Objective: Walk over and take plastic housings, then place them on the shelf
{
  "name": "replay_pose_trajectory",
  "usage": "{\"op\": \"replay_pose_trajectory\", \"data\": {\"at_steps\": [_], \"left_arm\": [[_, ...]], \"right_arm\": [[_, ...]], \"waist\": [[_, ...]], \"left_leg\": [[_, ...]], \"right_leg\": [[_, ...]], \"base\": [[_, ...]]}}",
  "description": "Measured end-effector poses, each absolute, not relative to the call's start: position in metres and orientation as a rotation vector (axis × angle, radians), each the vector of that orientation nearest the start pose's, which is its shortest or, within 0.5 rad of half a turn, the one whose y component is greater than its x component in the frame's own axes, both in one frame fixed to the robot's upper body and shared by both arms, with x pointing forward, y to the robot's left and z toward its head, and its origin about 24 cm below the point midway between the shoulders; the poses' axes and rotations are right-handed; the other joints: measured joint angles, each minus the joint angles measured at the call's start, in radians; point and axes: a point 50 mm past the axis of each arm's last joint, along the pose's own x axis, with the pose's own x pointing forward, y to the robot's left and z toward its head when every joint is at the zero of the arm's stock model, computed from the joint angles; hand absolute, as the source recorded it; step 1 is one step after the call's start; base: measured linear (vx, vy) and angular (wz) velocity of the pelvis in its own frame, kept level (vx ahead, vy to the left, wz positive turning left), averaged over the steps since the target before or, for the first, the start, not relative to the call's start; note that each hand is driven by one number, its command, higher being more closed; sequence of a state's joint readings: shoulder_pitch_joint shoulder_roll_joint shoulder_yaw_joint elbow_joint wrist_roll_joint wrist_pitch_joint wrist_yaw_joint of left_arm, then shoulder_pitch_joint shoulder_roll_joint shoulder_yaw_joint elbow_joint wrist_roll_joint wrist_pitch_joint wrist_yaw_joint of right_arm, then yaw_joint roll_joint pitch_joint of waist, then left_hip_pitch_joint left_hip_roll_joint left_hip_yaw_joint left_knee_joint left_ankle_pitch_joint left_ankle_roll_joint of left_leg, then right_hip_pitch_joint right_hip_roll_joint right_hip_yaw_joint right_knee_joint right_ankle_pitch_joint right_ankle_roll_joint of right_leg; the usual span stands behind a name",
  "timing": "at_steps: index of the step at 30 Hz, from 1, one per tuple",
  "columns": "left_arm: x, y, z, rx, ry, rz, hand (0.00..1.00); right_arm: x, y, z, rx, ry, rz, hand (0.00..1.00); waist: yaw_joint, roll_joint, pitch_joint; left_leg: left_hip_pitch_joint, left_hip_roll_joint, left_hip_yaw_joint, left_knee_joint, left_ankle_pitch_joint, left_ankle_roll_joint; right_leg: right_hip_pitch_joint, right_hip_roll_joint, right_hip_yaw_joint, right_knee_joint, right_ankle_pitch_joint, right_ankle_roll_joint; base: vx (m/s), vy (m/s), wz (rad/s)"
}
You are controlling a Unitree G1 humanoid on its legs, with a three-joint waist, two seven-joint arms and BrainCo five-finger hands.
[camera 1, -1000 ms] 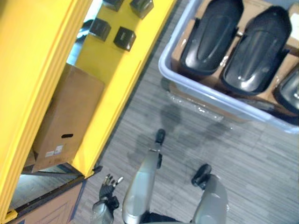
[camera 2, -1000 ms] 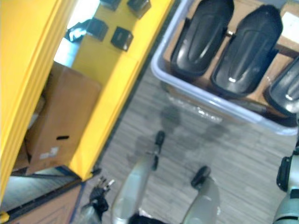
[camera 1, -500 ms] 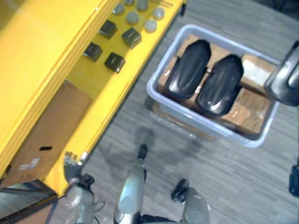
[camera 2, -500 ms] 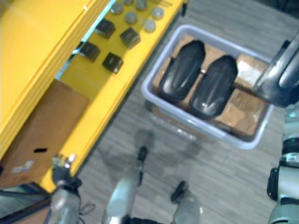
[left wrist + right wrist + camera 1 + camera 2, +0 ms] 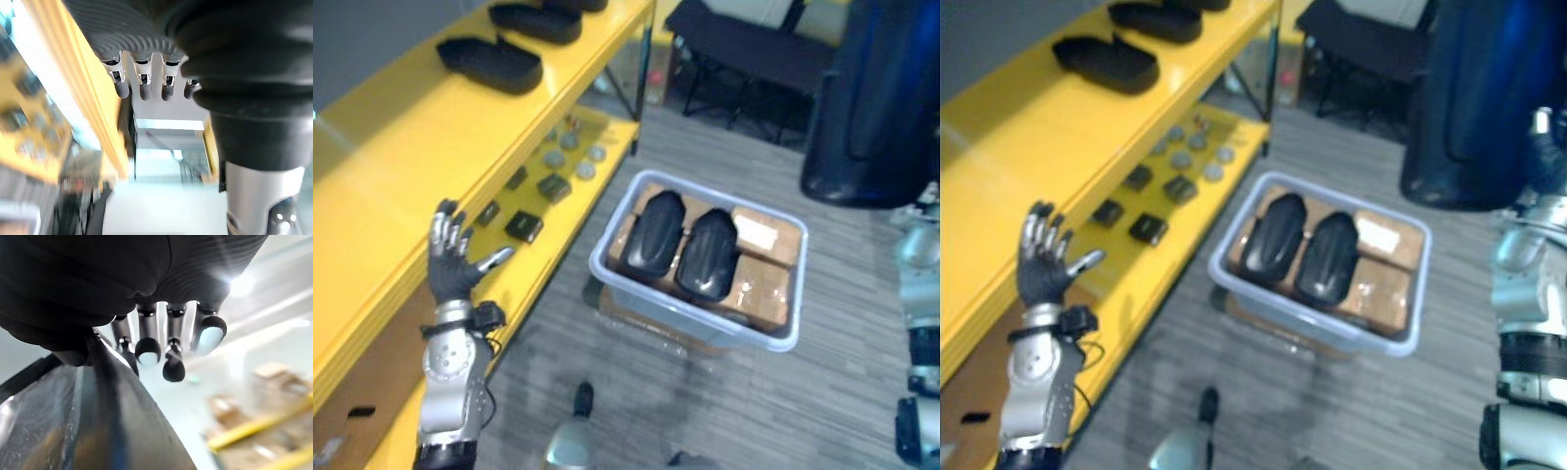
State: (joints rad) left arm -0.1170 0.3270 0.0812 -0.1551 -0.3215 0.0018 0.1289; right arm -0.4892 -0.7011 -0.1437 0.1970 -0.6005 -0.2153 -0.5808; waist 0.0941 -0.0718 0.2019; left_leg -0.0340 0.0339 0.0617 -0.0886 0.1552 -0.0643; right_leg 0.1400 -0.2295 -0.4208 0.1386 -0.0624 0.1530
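Observation:
Two black plastic housings point(image 5: 651, 233) point(image 5: 710, 253) lie side by side on cardboard in a pale blue bin point(image 5: 685, 318) on the floor. Three more housings point(image 5: 489, 61) point(image 5: 536, 20) rest on the top board of the yellow shelf point(image 5: 401, 166). My left hand point(image 5: 450, 264) is raised beside the shelf's front edge, open, fingers spread, holding nothing. A large dark housing point(image 5: 871, 98) hangs at the upper right above my right arm. In the right wrist view my right hand point(image 5: 146, 345) curls its fingers over that housing's glossy edge point(image 5: 73, 431).
Small black boxes point(image 5: 523, 227) and grey round parts point(image 5: 573, 157) lie on the shelf's lower board. A brown carton point(image 5: 342, 411) sits on it. Dark furniture point(image 5: 744, 49) stands beyond the bin. Grey floor runs between shelf and bin.
The camera has swung up, so the whole scene shifted. My left hand rose from low by the shelf's foot to the top board's edge. The held housing now looms larger at upper right.

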Motion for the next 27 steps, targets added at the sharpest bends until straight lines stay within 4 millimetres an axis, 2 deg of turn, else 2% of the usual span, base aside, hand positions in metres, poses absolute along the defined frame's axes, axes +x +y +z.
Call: {"op": "replay_pose_trajectory", "data": {"at_steps": [3, 5, 8, 10, 12, 14, 17, 19, 21, 27], "left_arm": [[0.29, 0.194, 0.112, -0.087, -0.159, -0.012, 0.0], [0.295, 0.182, 0.099, -0.145, -0.084, -0.06, 0.0], [0.295, 0.157, 0.076, -0.243, 0.019, -0.115, 0.0], [0.294, 0.141, 0.067, -0.263, 0.062, -0.149, 0.0], [0.293, 0.135, 0.063, -0.3, 0.083, -0.17, 0.0], [0.292, 0.13, 0.06, -0.313, 0.096, -0.184, 0.0], [0.291, 0.124, 0.06, -0.347, 0.091, -0.203, 0.0], [0.291, 0.119, 0.06, -0.349, 0.085, -0.22, 0.0], [0.29, 0.118, 0.061, -0.389, 0.069, -0.224, 0.0], [0.289, 0.111, 0.064, -0.435, 0.047, -0.25, 0.0]], "right_arm": [[0.3, -0.25, 0.231, -1.118, -0.913, -0.543, 1.0], [0.303, -0.235, 0.222, -1.12, -0.927, -0.456, 1.0], [0.306, -0.218, 0.209, -1.108, -0.925, -0.381, 1.0], [0.308, -0.209, 0.203, -1.101, -0.919, -0.332, 1.0], [0.309, -0.204, 0.2, -1.099, -0.915, -0.318, 1.0], [0.311, -0.2, 0.195, -1.098, -0.897, -0.295, 1.0], [0.317, -0.194, 0.178, -1.106, -0.829, -0.249, 1.0], [0.321, -0.187, 0.17, -1.112, -0.8, -0.216, 1.0], [0.322, -0.177, 0.167, -1.121, -0.815, -0.178, 1.0], [0.324, -0.175, 0.159, -1.129, -0.782, -0.162, 1.0]], "waist": [[-0.017, 0.006, -0.008], [-0.025, 0.012, -0.013], [-0.034, 0.033, -0.025], [-0.026, 0.038, -0.032], [-0.027, 0.045, -0.037], [-0.03, 0.037, -0.043], [-0.022, -0.005, -0.066], [-0.019, -0.013, -0.071], [-0.016, -0.012, -0.071], [-0.023, -0.01, -0.071]], "left_leg": [[0.002, 0.008, 0.029, -0.002, -0.01, 0.006], [0.001, 0.016, 0.045, -0.002, -0.01, 0.006], [-0.002, 0.036, 0.057, -0.002, -0.01, 0.005], [-0.004, 0.048, 0.072, -0.001, -0.008, 0.003], [-0.006, 0.054, 0.091, -0.002, 0.004, 0.004], [-0.009, 0.051, 0.092, -0.002, 0.026, 0.002], [-0.021, 0.041, 0.087, -0.001, 0.041, 0.005], [-0.018, 0.035, 0.081, 0.0, 0.042, 0.007], [-0.017, 0.037, 0.078, -0.001, 0.045, 0.007], [-0.013, 0.052, 0.063, -0.002, 0.038, 0.004]], "right_leg": [[-0.001, 0.005, 0.011, -0.021, 0.001, -0.002], [-0.001, 0.013, 0.011, -0.039, 0.004, -0.006], [0.0, 0.036, 0.009, -0.054, 0.006, -0.027], [0.001, 0.041, 0.007, -0.093, 0.017, -0.035], [0.003, 0.047, 0.008, -0.1, 0.02, -0.026], [0.01, 0.049, 0.007, -0.104, 0.034, -0.018], [0.011, 0.04, 0.003, -0.113, 0.046, -0.014], [0.022, 0.036, 0.004, -0.113, 0.046, -0.014], [0.023, 0.039, 0.007, -0.112, 0.045, -0.016], [0.023, 0.058, 0.008, -0.1, 0.031, -0.031]], "base": [[-0.16, 0.003, -0.2], [-0.13, -0.021, -0.17], [-0.13, -0.024, -0.03], [-0.11, -0.023, -0.09], [-0.04, -0.016, -0.07], [0.03, 0.003, 0.03], [0.06, 0.011, 0.12], [0.05, 0.0, 0.15], [0.0, -0.003, 0.05], [-0.09, -0.014, 0.01]]}}
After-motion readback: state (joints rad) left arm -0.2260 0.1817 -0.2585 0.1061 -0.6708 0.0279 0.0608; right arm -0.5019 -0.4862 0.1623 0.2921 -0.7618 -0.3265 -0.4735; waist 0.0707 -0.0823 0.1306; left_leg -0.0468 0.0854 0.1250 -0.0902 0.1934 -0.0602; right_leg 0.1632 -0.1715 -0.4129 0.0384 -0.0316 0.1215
